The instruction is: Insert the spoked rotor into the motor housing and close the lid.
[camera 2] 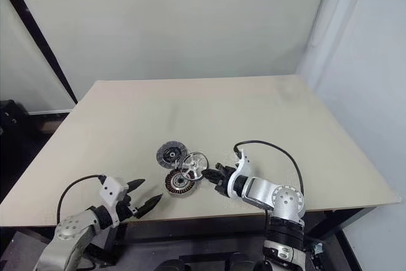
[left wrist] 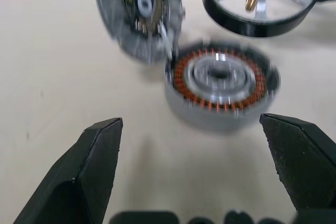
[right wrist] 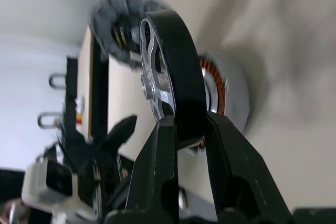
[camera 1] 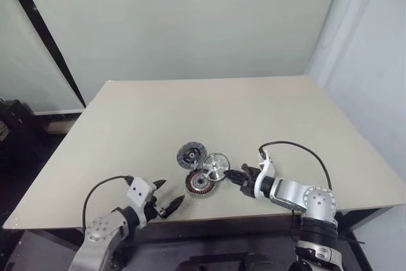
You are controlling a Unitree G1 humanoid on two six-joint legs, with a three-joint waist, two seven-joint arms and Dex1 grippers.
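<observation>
Right gripper (camera 1: 229, 175), lower centre of frame, pinches the spoked rotor (camera 1: 216, 166) by its rim, holding it roughly level just above the motor housing (camera 1: 198, 183). The lid (camera 1: 191, 154) stands tilted up just beyond. Left gripper (camera 1: 170, 202), lower left, gapes wide, empty.

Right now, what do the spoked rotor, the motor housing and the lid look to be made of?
Spoked rotor: bright polished metal spokes and hub, with a glossy black outer band, possibly plastic or coated.
Motor housing: dull grey metal shell, reddish copper-coloured windings ringing a shiny silver centre.
Lid: dark grey matt disc, likely metal; blur leaves that open.
</observation>
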